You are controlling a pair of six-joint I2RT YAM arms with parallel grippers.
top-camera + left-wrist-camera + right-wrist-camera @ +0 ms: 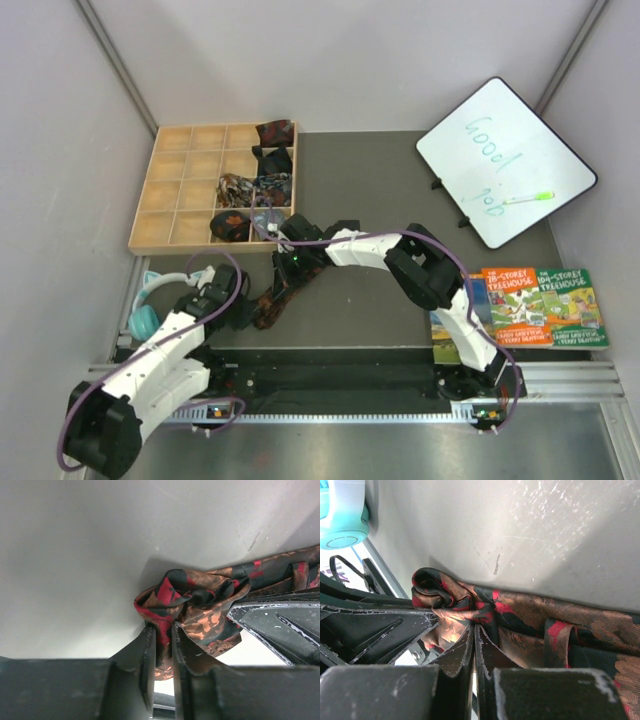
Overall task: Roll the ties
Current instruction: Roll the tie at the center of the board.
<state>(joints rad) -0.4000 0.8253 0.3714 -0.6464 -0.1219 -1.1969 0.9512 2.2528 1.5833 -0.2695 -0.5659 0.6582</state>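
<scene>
top external view shows the long tie (272,300) lying on the dark grey mat (390,190). it is a narrow, limp strip of woven cloth, dark brown-black with a rust-orange print. its long axis runs on a slant from the near left toward the far right, pointing up past the right side of the wooden tray (180,185). the left gripper (240,308) sits at the near end of the strip and the right gripper (286,268) just beyond it along the cloth. from the left wrist the fabric looks glossy and crumpled, with red and copper patches on black, folded over itself into a loose, uneven curl. the left gripper's flat black fingers (145,650) are nipped together on a fold of it, and cloth fills the thin gap between them. from the right wrist, the right gripper's scuffed black fingers (455,655) are pressed tight on the tie just behind a small twisted knot of cloth, and the rest of the strip runs off flat to the right. the tray is pale wood divided into square compartments. small rolled ties (270,185) in dark red, black and mixed colours sit in its right-hand columns. teal headphones (148,305) with smooth plastic cups lie beside the left arm.
</scene>
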